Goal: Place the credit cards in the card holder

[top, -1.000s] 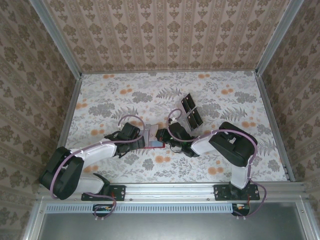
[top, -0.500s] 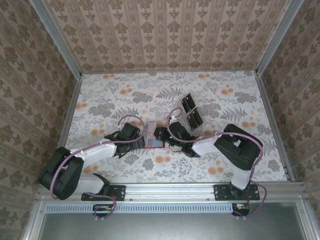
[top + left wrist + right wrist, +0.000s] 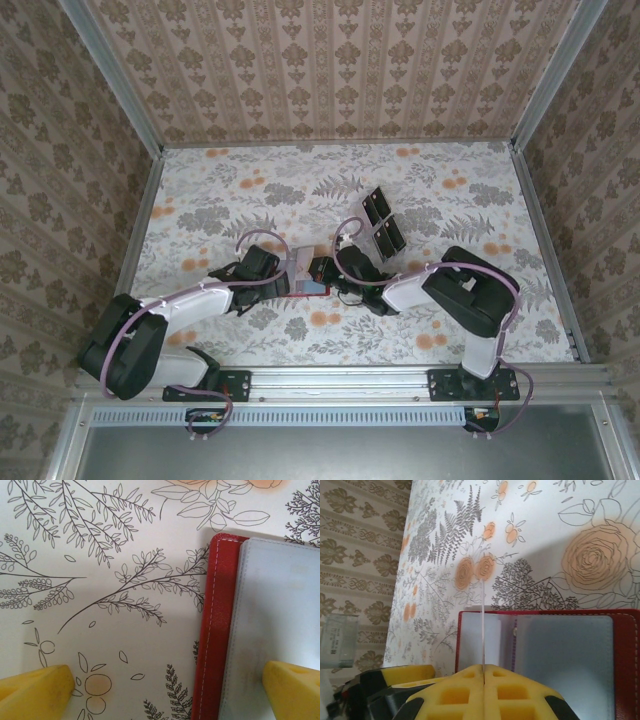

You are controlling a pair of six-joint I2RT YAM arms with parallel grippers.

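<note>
Right wrist view: the right tool is clenched on a thin, stiff credit card held edge-on, its long axis running straight ahead over the open card holder, red stitched leather-like material with smooth pale pockets. The left tool, released wide, straddles the holder's edge on the floral desk.

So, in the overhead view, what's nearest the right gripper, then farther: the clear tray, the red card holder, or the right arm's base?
From the right gripper:
1. Red card holder, at its fingertips.
2. Clear tray, farther back, to its right.
3. Right arm's base, at the table's near edge.
</note>
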